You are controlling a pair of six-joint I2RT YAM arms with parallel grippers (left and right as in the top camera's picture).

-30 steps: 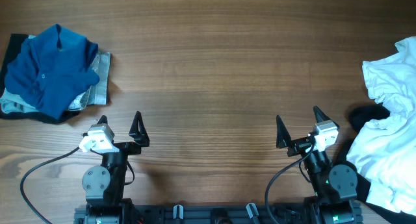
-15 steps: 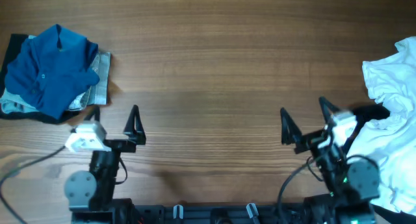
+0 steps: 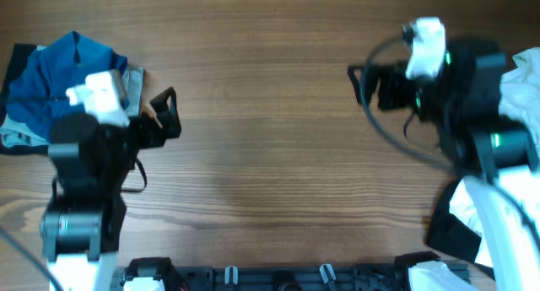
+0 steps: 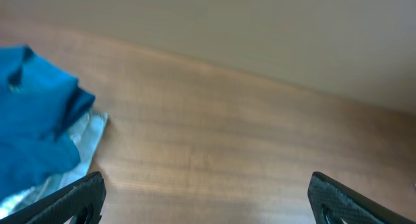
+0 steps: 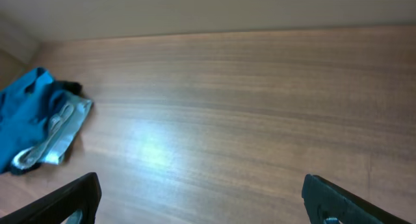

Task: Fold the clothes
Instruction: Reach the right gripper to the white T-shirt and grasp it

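Both pincers stand spread wide and empty in the overhead view: your left gripper (image 3: 171, 114) hangs just beside the crumpled blue garment (image 3: 46, 97), and your right gripper (image 3: 361, 84) is over the bare brown wooden table (image 3: 270, 173). The crumpled white shirt (image 3: 525, 88) lies at the right edge, partly behind that arm; a dark patch below may be the black garment, but blur hides it. The left wrist view shows blue cloth, light grey cloth under it and wood. The right wrist view faces away from the shirt, so turn that arm back, pinch one edge low and drag the shirt to the middle.
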